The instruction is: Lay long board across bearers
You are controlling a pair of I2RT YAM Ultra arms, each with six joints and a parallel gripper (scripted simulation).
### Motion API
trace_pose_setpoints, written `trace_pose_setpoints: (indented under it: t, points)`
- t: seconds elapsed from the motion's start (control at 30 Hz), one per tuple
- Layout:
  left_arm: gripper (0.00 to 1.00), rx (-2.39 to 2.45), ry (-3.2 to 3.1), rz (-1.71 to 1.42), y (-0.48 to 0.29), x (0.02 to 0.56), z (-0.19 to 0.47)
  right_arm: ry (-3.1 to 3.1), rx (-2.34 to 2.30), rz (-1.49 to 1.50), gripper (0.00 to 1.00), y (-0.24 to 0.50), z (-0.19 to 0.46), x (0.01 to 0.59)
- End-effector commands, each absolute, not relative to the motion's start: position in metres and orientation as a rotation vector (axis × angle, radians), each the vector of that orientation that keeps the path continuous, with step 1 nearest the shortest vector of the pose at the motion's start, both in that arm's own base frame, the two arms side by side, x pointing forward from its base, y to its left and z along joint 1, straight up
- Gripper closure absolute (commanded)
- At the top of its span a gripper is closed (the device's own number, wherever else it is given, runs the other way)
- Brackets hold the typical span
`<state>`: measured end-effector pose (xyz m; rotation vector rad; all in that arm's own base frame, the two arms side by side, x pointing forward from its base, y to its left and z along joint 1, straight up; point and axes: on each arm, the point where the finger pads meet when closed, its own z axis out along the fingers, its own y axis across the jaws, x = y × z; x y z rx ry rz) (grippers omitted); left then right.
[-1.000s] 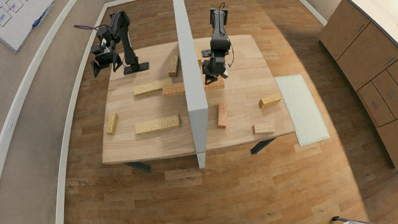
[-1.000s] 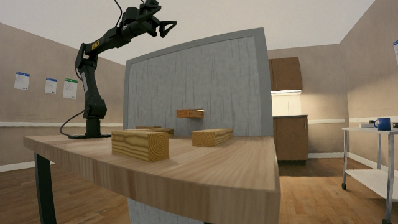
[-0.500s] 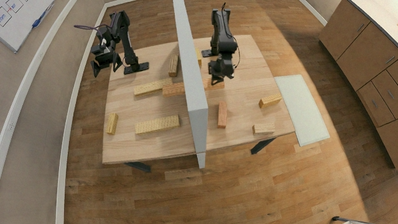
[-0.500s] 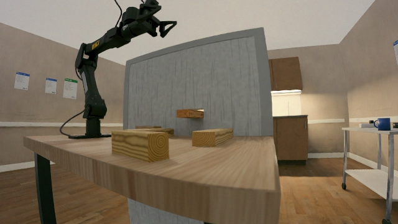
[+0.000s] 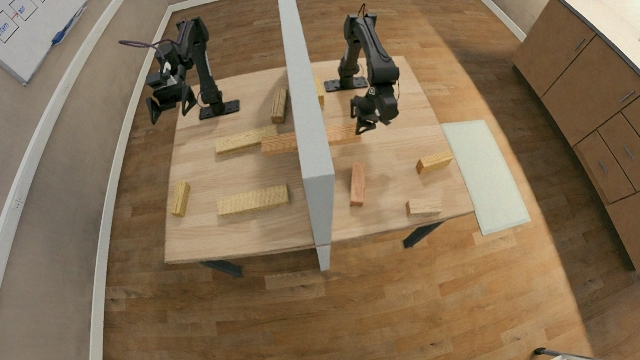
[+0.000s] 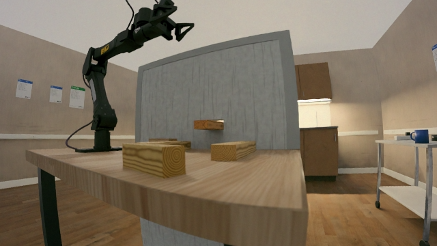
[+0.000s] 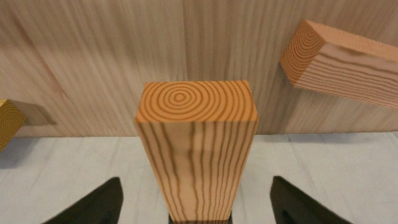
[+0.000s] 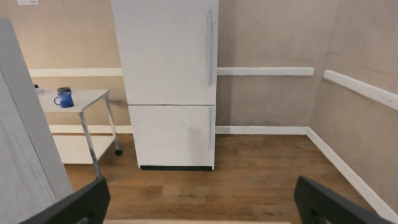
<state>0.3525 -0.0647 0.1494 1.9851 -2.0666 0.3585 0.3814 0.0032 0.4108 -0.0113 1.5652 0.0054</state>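
Note:
The long orange-brown board [image 5: 280,144] [image 6: 209,125] [image 7: 197,150] lies through the slot in the grey panel wall [image 5: 315,120] [image 6: 212,78] [image 7: 60,175], sticking out on both sides, above the table. The left gripper [image 5: 356,118] is open at its near end, not holding it; its blurred fingertips show either side of the board in the left wrist view. The right gripper [image 5: 170,116] [image 6: 182,18] is open and empty, high beyond the wall, facing away. Two yellow bearers lie on the far side: one [image 5: 240,140] near the board's end, the other [image 5: 253,201] [image 6: 235,151] nearer the top camera.
On the bearers' side, an offcut [image 5: 180,199] [image 6: 150,158] lies near the table's outer edge and another [image 5: 279,106] near the wall. On the left arm's side lie a reddish offcut [image 5: 357,185] [image 7: 350,67], a yellow one [image 5: 434,162] and a pale one [image 5: 424,207].

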Motion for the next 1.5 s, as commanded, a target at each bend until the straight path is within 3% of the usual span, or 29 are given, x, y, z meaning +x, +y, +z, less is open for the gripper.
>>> trace_pose_setpoints:
  t: [0.0,1.47]
  points:
    - [0.22,2.023,-2.054,0.359,-0.057,0.347,0.158,1.509,0.002,0.0,0.0,0.0,0.438,0.372]
    - [0.22,2.01,-2.069,0.375,-0.074,0.356,0.106,1.509,0.002,0.0,0.0,0.0,0.438,0.372]
